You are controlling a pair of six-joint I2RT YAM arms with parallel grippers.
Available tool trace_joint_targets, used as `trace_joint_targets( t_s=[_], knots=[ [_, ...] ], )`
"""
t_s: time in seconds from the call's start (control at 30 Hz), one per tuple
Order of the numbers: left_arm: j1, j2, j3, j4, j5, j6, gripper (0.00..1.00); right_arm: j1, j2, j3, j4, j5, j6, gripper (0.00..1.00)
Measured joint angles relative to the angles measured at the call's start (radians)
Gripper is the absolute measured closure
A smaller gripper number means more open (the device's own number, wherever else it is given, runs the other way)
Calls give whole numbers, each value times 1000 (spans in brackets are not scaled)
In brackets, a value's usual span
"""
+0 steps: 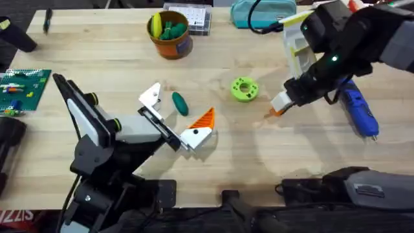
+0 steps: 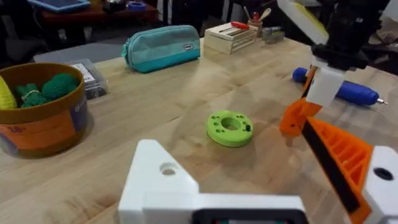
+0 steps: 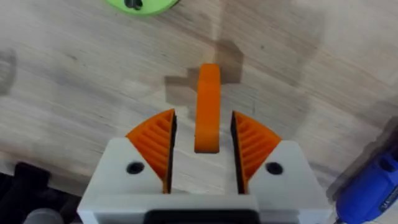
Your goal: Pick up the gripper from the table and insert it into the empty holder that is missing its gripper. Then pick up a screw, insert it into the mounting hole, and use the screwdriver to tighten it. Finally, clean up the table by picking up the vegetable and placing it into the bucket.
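- While the right gripper [image 3: 204, 155] hangs over the table [image 1: 116, 58], its orange pads [image 3: 155, 146] stand open around the small loose orange piece, the gripper [image 1: 279, 102], just beside the lime ring [image 1: 244, 88].
- From the left wrist, the same piece [image 2: 311, 93] shows standing on the wood, beyond the ring [image 2: 231, 128].
- On the ring's other side, the left gripper [image 1: 173, 123] stands spread wide: one finger is a bare white holder [image 1: 151, 96], the other carries an orange wedge [image 1: 203, 120].
- Between those fingers, nearer the holder than the ring, lies the dark green vegetable [image 1: 179, 103].
- Farther from the ring than the orange piece, the blue screwdriver [image 1: 359, 111] rests on the wood.
- Well beyond the ring, near the far edge, the bucket [image 1: 169, 35] holds green and yellow pieces, with a teal pouch [image 1: 262, 13] off to its side.
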Motion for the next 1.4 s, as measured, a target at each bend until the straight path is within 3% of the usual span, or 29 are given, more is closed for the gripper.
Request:
trace_joint_targets(
  t_s=[0.17, 0.8, 0.87, 0.97, 1.4],
  knots=[
    [0, 0, 0, 0, 0, 0, 15, 0, 39, 0, 0, 0, 0, 586],
    [0, 0, 0, 0, 0, 0, 15, 0, 45, 0, 12, 0, 0, 719],
    [0, 0, 0, 0, 0, 0, 15, 0, 45, 0, 14, 0, -1, 782],
    [0, 0, 0, 0, 0, 0, 15, 0, 45, 0, 22, 0, 0, 972],
    [0, 0, 0, 0, 0, 0, 15, 0, 45, 1, 20, 0, 0, 979]
  ],
)
